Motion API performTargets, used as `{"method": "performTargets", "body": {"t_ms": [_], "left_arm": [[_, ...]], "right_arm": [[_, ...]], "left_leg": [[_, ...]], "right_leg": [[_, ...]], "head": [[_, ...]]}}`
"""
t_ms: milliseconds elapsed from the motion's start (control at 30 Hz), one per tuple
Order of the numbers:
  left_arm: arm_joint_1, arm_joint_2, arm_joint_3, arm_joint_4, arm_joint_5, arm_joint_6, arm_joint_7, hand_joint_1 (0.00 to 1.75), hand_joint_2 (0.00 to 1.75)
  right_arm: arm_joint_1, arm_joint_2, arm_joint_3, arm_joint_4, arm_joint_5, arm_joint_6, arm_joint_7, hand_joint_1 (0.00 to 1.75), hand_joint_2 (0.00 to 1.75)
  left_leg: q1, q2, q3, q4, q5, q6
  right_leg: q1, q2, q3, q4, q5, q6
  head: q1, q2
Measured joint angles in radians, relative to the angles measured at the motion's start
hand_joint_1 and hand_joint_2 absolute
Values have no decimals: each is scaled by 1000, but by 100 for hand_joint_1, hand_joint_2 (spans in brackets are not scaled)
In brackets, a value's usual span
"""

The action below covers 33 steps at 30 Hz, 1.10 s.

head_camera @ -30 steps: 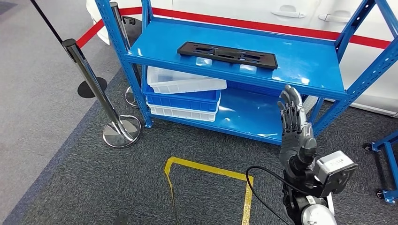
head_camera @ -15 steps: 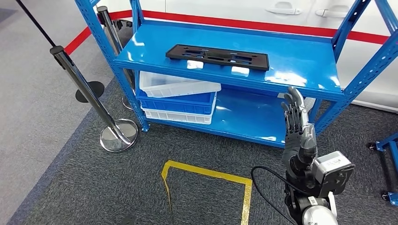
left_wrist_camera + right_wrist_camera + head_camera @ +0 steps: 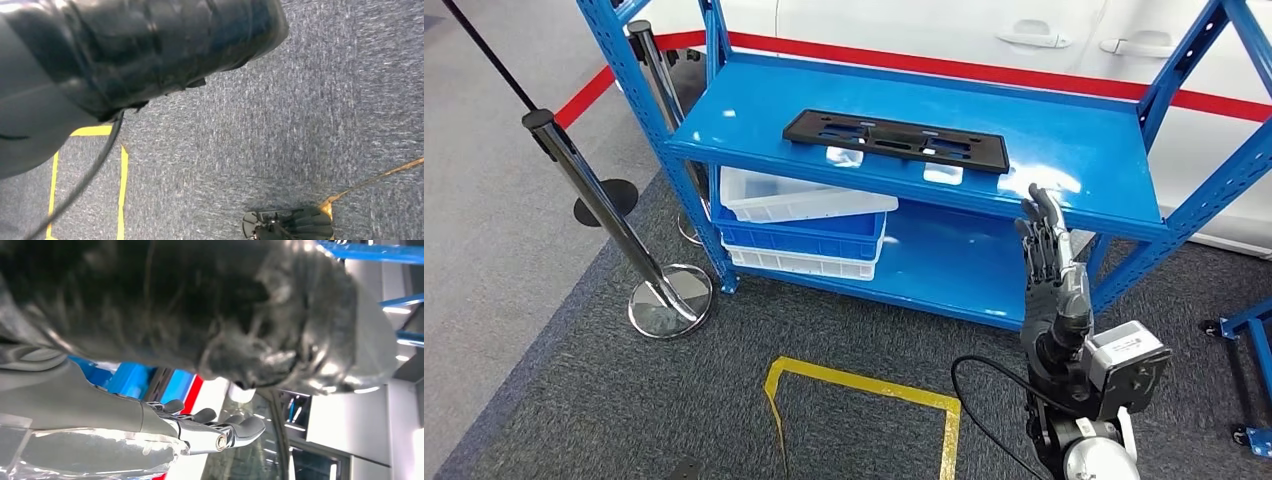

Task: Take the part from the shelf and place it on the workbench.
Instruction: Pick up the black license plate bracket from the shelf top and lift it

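The part, a long flat black plate with cut-outs, is laid flat on the top board of the blue shelf, lengthwise along the front edge and a little toward the left front corner, where it can be reached from the front without anything being moved; nothing is touching it. On the lower board, under the left half, three trays are stacked, white on blue on white, probably as storage that plays no part in the job. The right hand is held upright in front of the shelf's front edge, near its right end, with its fingers straight and apart and nothing in them; it is set below and to the right of the part, well apart from it, as would be expected before a reach is made. The left hand's state cannot be told. A yellow taped outline is marked on the carpet before the shelf, likely as a standing mark, and a chrome post is stood beside the shelf's left leg.
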Motion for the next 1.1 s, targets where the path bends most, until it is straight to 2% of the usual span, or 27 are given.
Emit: {"method": "performTargets", "body": {"t_ms": [33, 67, 100, 133, 167, 200, 233, 300, 367, 400, 433, 500, 533, 567, 600, 667, 733, 800, 867, 900, 933, 1000, 1033, 1067, 1100], "left_arm": [[1, 0, -2, 0, 0, 0, 0, 0, 0], [3, -1, -3, 0, 0, 0, 1, 0, 0], [3, -3, -4, 0, 0, -1, 1, 0, 0], [4, -4, -5, 0, 0, -1, 1, 0, 0], [3, -5, -6, 0, 0, -1, 1, 0, 0], [1, -6, -7, 0, 0, -1, 2, 0, 0], [0, -6, -9, 0, 0, -1, 2, 0, 0], [-2, -6, -10, 0, -1, -1, 2, 0, 0], [-4, -5, -11, 0, -2, -1, 2, 0, 0], [-6, -6, -11, 0, -2, -2, 2, 0, 0], [-7, -6, -11, 0, -3, -3, 2, 0, 0], [-7, -8, -12, 0, -3, -4, 2, 0, 0], [-6, -8, -12, 0, -3, -5, 3, 0, 0], [-4, -8, -12, 0, -3, -5, 4, 0, 0], [-3, -7, -12, 0, -3, -5, 5, 0, 0], [0, -6, -12, 1, -3, -5, 6, 0, 0], [2, -3, -12, 1, -3, -7, 7, 0, 0], [2, -1, -12, 1, -3, -8, 10, 0, 0], [1, -3, -13, 1, -4, -9, 11, 0, 0], [0, -4, -13, 1, -5, -9, 11, 0, 0], [-1, -4, -13, 1, -6, -9, 11, 0, 0], [-2, -4, -14, 1, -7, -10, 11, 0, 0], [-1, -4, -14, 1, -7, -10, 11, 0, 0], [0, -4, -14, 1, -7, -10, 11, 0, 0], [1, -5, -15, 1, -7, -10, 11, 0, 0]], "right_arm": [[1, 0, 0, 1, 1, -2, 2, 0, 0], [2, 0, 0, 1, 2, -4, 3, 0, 0], [2, -1, 0, 1, 3, -4, 4, 0, 0], [2, -1, 0, 1, 5, -4, 4, 0, 0], [1, -1, 0, 2, 6, -4, 5, 0, 0], [2, -1, 0, 3, 8, -4, 5, 0, 0], [3, -1, 1, 4, 9, -4, 5, 0, 0], [3, -1, 1, 5, 11, -5, 5, 0, 0], [2, -1, 2, 4, 13, -6, 4, 0, 0], [1, -1, 2, 4, 13, -6, 4, 0, 0], [1, -1, 2, 4, 13, -6, 4, 0, 0], [1, -1, 4, 4, 13, -6, 4, 0, 0], [2, -1, 5, 4, 13, -6, 4, 0, 0], [2, -1, 6, 4, 14, -6, 4, 0, 0], [2, -1, 6, 4, 14, -6, 4, 0, 0], [2, 0, 6, 4, 15, -6, 4, 0, 0], [3, 0, 7, 5, 16, -6, 4, 0, 0], [4, 0, 7, 6, 18, -7, 4, 0, 0], [4, -1, 8, 7, 23, -7, 3, 0, 0], [3, -1, 8, 7, 25, -8, 3, 0, 0], [3, -1, 8, 7, 27, -8, 3, 0, 0], [4, -1, 8, 7, 29, -8, 3, 0, 0], [5, -1, 8, 7, 29, -8, 3, 0, 0], [5, -1, 8, 7, 29, -8, 3, 0, 0], [5, -1, 8, 7, 29, -8, 3, 0, 0]], "left_leg": [[1, 0, 8, 2, -8, -2], [3, -1, 17, 5, -17, -6], [6, -1, 27, 9, -28, -10], [9, -2, 34, 15, -41, -16], [11, -3, 41, 24, -54, -23], [12, -3, 43, 32, -66, -31], [12, -3, 43, 39, -76, -39], [12, -3, 47, 45, -86, -50], [15, -2, 42, 73, -93, -59], [17, -1, 22, 111, -101, -64], [20, -1, -11, 167, -112, -68], [22, 0, -97, 281, -150, -73], [22, 0, -131, 310, -162, -72], [20, 0, -150, 308, -158, -68], [17, -1, -153, 273, -131, -61], [3, -3, -135, 155, -27, -43], [-12, -7, -118, 76, 32, -26], [-15, -11, -104, 53, 29, -16], [-11, -11, -74, 34, 29, -9], [-10, -10, -57, 29, 25, -4], [-9, -9, -45, 25, 19, -1], [-9, -9, -28, 25, 3, 4], [-8, -10, -18, 26, -7, 4], [-8, -10, -5, 27, -19, 3], [-7, -11, 10, 29, -31, 1]], "right_leg": [[-3, 0, -25, 21, -5, 5], [-6, 0, -34, 9, 10, 9], [-10, -1, -28, -34, 46, 15], [-15, -1, -13, -97, 94, 19], [-16, -1, 0, -152, 126, 21], [-16, -2, 11, -188, 145, 17], [-15, -1, 15, -204, 151, 10], [-11, 1, 21, -202, 142, -11], [-12, 1, 37, -206, 136, -24], [-13, 1, 47, -208, 131, -28], [-11, 0, 56, -210, 125, -31], [-8, 0, 72, -210, 109, -34], [-6, 1, 83, -210, 100, -34], [-4, 3, 96, -210, 90, -35], [-3, 4, 111, -211, 80, -35], [-3, 6, 142, -214, 58, -32], [-3, 9, 163, -223, 41, -25], [1, 12, 178, -226, 38, -16], [2, 8, 182, -202, 34, -11], [3, 6, 168, -170, 26, -9], [2, 4, 141, -121, 11, -7], [3, 3, 61, -14, -34, -1], [2, 2, 27, 16, -53, 1], [2, 2, 4, 19, -58, 4], [1, 2, -4, -8, -39, 6]], "head": [[0, 0], [0, 0], [0, 0], [0, 0], [1, 0], [2, 0], [2, 0], [1, 0], [1, 0], [0, 0], [0, 0], [0, 0], [0, 0], [0, 0], [0, 0], [0, 0], [-1, 0], [-2, 0], [-1, 0], [-1, 0], [0, 0], [2, 0], [2, 0], [2, 0], [2, 0]]}}
